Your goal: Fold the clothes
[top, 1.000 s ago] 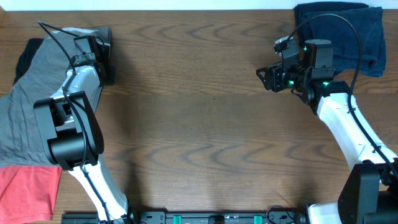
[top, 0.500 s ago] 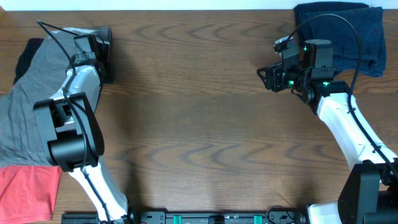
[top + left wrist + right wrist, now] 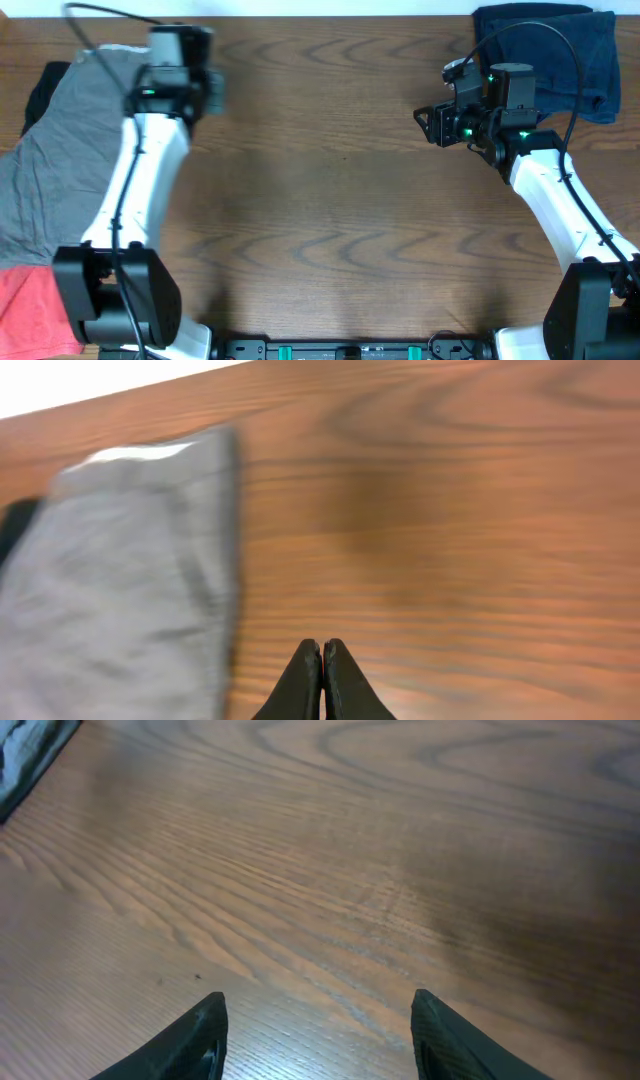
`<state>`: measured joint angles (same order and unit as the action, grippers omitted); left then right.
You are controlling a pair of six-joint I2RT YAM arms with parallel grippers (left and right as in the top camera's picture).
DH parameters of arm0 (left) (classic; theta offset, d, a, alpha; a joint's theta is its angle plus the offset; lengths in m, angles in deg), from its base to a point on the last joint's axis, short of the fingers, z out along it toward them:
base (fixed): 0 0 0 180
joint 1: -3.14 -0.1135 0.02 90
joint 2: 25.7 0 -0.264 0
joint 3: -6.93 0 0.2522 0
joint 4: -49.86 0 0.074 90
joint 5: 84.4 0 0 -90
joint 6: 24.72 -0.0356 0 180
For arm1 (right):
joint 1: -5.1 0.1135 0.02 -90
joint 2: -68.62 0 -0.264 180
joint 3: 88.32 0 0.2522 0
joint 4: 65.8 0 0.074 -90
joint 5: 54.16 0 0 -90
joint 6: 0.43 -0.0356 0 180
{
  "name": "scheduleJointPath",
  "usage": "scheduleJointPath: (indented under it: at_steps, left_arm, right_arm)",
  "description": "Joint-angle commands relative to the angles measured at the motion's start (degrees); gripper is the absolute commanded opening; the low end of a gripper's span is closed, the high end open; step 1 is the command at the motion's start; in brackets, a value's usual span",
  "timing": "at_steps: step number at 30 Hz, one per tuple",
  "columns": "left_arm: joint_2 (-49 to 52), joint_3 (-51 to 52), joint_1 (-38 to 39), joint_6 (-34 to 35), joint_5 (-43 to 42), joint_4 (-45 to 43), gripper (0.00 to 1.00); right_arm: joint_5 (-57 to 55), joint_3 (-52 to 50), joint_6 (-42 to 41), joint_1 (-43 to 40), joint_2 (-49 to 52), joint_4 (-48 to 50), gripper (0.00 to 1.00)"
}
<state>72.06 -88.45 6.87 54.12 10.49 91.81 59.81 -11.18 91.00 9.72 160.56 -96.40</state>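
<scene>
The grey shorts (image 3: 60, 170) lie spread at the table's left side, and their right edge shows in the left wrist view (image 3: 130, 580). A red T-shirt (image 3: 25, 310) lies at the front left and a black garment (image 3: 40, 90) peeks out behind the shorts. A navy garment (image 3: 560, 50) lies at the back right. My left gripper (image 3: 213, 92) (image 3: 322, 650) is shut and empty over bare wood just right of the shorts' edge. My right gripper (image 3: 425, 125) (image 3: 318, 1005) is open and empty over bare wood, left of the navy garment.
The brown wooden table (image 3: 330, 200) runs between the two arms. Its back edge meets a white surface (image 3: 90, 385). A dark object's corner (image 3: 25, 765) shows at the upper left of the right wrist view.
My left arm has swung to the right, off the top corner of the grey shorts and over bare wood; its image is blurred. The right arm has not moved.
</scene>
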Motion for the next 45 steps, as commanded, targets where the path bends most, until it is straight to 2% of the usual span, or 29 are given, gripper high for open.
scheduleJointPath:
  at_steps: [1,3,4,6,9,10,14,20,34,45]
  left_arm:
    - [0.33,-0.85,4.33,2.49,5.9,1.4,0.06]
    - [1.03,-0.85,4.57,2.45,11.91,1.79,0.1]
    - [1.44,-0.79,4.17,2.25,13.66,1.79,0.23]
    - [2.49,-0.79,2.51,0.22,14.25,1.77,0.4]
    - [4.81,-0.79,-0.68,-0.26,14.01,1.57,0.61]
    - [5.97,-0.79,-1.77,-1.07,13.51,1.75,0.63]
    - [11.26,-0.79,-4.0,-7.15,13.22,3.98,0.65]
    - [18.18,-0.79,-5.2,-4.96,27.36,6.58,0.65]
    - [20.04,-0.72,-10.36,-3.37,27.15,7.04,0.66]
    - [20.76,0.31,-10.58,-3.65,24.28,6.73,0.65]
  right_arm:
    - [1.44,0.59,-3.1,0.0,-0.11,-0.46,0.57]
    - [1.99,0.59,-3.13,-0.24,-0.11,-1.18,0.59]
    - [1.97,0.59,-3.13,-0.28,-0.11,-1.57,0.61]
    - [1.97,0.59,-3.13,-0.26,-0.11,-2.29,0.67]
    - [1.97,0.59,-3.13,-0.13,-0.11,-2.69,0.7]
    - [1.97,0.59,-3.13,-0.02,-0.11,-2.71,0.71]
    - [1.95,0.59,-3.13,0.07,-0.11,-2.67,0.71]
    - [1.9,0.59,-3.06,0.07,-0.11,-2.71,0.72]
    - [1.51,0.59,-2.43,0.07,-0.09,-3.34,0.73]
    - [1.22,0.59,-2.45,0.07,-0.09,-3.28,0.72]
